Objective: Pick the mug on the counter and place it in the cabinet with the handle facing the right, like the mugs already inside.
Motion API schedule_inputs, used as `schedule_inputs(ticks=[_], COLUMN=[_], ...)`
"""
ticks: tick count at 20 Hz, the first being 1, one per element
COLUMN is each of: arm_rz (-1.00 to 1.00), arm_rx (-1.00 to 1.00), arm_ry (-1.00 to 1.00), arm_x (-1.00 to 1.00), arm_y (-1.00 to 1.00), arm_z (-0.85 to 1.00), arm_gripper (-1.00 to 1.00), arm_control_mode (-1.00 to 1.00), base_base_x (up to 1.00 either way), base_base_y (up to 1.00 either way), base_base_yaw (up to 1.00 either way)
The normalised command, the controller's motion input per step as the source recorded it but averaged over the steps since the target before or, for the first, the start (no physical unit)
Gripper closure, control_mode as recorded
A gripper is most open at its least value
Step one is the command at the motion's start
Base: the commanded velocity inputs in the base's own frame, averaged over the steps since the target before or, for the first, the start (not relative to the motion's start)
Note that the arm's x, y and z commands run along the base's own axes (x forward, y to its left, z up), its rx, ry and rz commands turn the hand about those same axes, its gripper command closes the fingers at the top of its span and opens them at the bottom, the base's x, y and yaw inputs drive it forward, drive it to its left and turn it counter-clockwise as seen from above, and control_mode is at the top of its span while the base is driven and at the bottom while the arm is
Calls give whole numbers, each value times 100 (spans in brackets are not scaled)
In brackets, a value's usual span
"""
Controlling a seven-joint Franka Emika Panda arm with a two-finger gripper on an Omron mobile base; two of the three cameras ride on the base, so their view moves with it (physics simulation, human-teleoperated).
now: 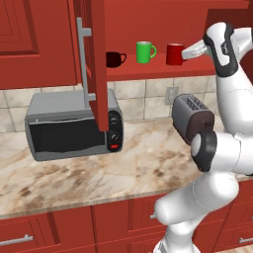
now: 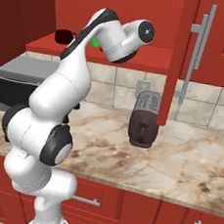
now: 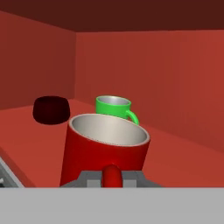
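Observation:
The red mug (image 1: 174, 54) stands upright at the right end of the cabinet shelf (image 1: 148, 72), its pale inside open in the hand view (image 3: 107, 146). Its red handle (image 3: 113, 174) points right, toward my gripper (image 1: 188, 52), whose fingers sit on either side of the loop and are shut on it. Whether the mug's base touches the shelf is hidden. To its left stand the green mug (image 1: 144, 52) and the dark maroon-black mug (image 1: 114, 59), handles also to the right. Below lies the marbled counter (image 1: 99, 173).
The open cabinet door (image 1: 97, 64) with its grey bar (image 1: 83, 59) hangs in front of a grey microwave (image 1: 69, 126). A dark toaster (image 1: 191, 116) stands on the counter under the shelf. Another door (image 2: 181, 58) is at the right.

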Motion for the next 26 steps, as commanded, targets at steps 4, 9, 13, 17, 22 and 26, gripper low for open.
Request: schedule_inputs(ticks=[4,9,13,17,22,26], arm_rz=[3,0,0,0,0,0], arm_rx=[0,0,0,0,0,0], arm_ry=[0,0,-1,-2,-4,-2], arm_x=[0,3,12,17,21,25], arm_y=[0,0,0,0,0,0], arm_z=[0,0,0,-1,-3,-6], arm_gripper=[100,100,100,100,100,100], arm_control_mode=[-100,-100,-100,-100,-100,-100], base_base_x=[0,0,0,0,0,0], base_base_y=[0,0,0,0,0,0], base_base_yaw=[0,0,0,0,0,0])
